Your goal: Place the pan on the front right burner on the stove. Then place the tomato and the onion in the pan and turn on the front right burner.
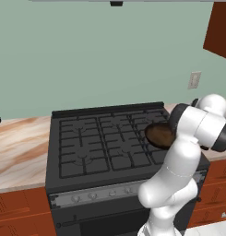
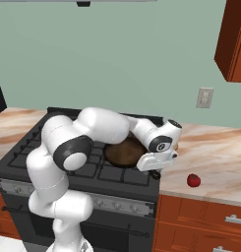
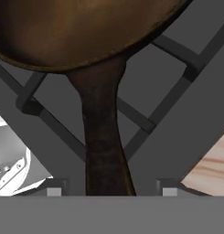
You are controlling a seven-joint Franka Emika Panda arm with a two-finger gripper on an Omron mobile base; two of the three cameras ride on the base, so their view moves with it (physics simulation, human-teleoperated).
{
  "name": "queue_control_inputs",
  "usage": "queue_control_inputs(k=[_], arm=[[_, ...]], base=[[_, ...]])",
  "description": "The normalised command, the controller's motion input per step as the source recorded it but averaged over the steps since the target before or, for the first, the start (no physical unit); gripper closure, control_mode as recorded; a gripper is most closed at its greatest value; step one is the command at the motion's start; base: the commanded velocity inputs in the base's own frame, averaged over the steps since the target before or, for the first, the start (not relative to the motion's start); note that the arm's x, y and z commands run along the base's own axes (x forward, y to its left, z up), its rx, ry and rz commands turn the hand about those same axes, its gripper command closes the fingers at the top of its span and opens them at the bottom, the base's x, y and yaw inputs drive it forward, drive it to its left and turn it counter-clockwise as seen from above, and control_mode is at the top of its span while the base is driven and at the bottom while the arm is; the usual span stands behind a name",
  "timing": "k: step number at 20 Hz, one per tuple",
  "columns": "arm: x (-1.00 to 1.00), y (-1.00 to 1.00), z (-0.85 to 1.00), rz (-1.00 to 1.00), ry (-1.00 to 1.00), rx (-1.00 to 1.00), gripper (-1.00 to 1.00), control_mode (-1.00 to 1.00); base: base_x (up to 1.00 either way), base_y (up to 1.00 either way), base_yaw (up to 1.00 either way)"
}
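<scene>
Dark brown and smooth, the pan [image 3: 77,27] lies on the black cast-iron grate of the front right burner [image 3: 177,59], its long handle running between my gripper [image 3: 109,192] fingertips, which stand spread on either side, apart from it. Right of the stove [image 1: 86,138], on the marbled desk [image 2: 215,157], near its front edge, sits the glossy red tomato [image 2: 193,180]. Behind rises a pale green wall.

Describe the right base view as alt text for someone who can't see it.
A white robot arm bends low over a black stove, its hand beside a round dark brown pan resting on the front right grate. A small red tomato sits on the marbled counter to the right, below a wall outlet.
</scene>
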Motion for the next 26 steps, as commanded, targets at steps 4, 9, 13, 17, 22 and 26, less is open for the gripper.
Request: queue_control_inputs(k=[4, 9, 13, 17, 22, 26], arm=[[-0.12, 0.0, 0.0, 0.0, 0.0, 0.0, -1.0, -1.0], [-0.18, 0.0, 0.0, 0.0, 0.0, 0.0, -1.0, -1.0], [-0.01, 0.0, 0.01, -0.02, 0.0, 0.0, -1.0, -1.0], [0.0, 0.0, 0.12, -0.06, 0.0, 0.0, -1.0, -1.0], [0.0, -0.01, 0.16, -0.06, 0.0, 0.0, -1.0, -1.0], [-0.02, -0.12, 0.11, -0.07, 0.0, 0.0, -1.0, -1.0]], base=[[0.0, 0.0, 0.0], [0.0, 0.0, 0.0], [0.0, 0.0, 0.0], [0.0, 0.0, 0.0], [0.0, 0.0, 0.0], [0.0, 0.0, 0.0]])
